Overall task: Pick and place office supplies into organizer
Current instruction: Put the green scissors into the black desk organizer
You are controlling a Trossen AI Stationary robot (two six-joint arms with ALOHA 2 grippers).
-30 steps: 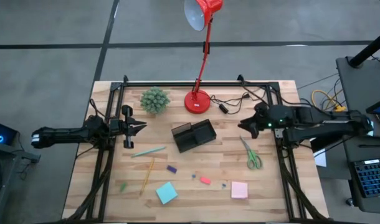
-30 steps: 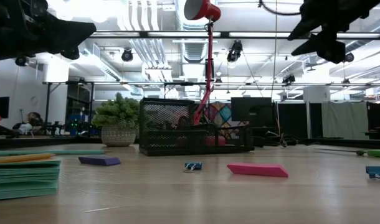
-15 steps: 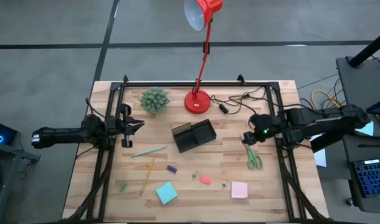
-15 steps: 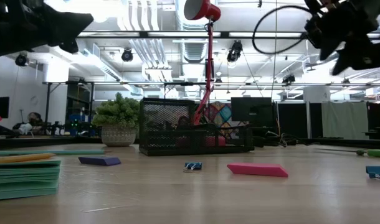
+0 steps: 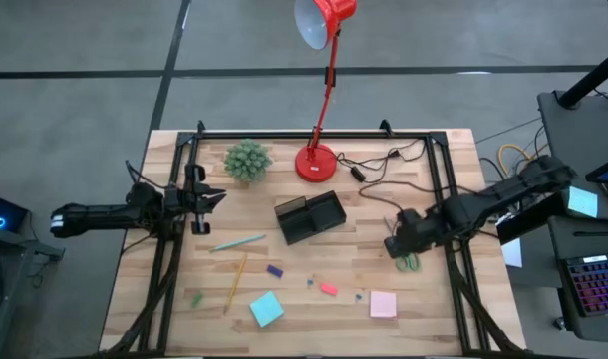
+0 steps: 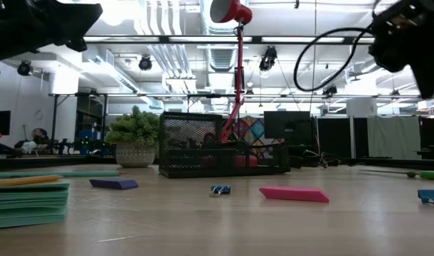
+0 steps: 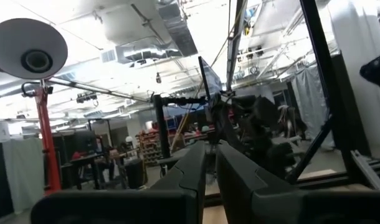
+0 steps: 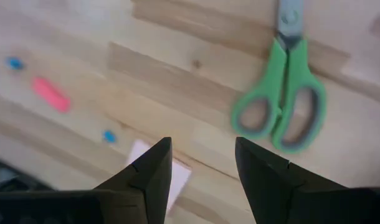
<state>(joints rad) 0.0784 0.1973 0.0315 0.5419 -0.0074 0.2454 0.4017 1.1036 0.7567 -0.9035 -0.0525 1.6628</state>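
Black mesh organizer (image 5: 310, 217) at table centre, green-handled scissors (image 5: 410, 261) at its four o'clock, pink sticky pad (image 5: 383, 304) at five o'clock, blue pad (image 5: 266, 309) at seven o'clock

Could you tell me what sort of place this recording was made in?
Probably a robotics lab in an industrial hall: a wooden slatted worktable inside a black metal frame, exposed silver ceiling ducts, and black-curtained bays behind.

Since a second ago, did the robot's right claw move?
Yes. The right gripper went from level with the organizer toward the table's near edge, and is now over the scissors.
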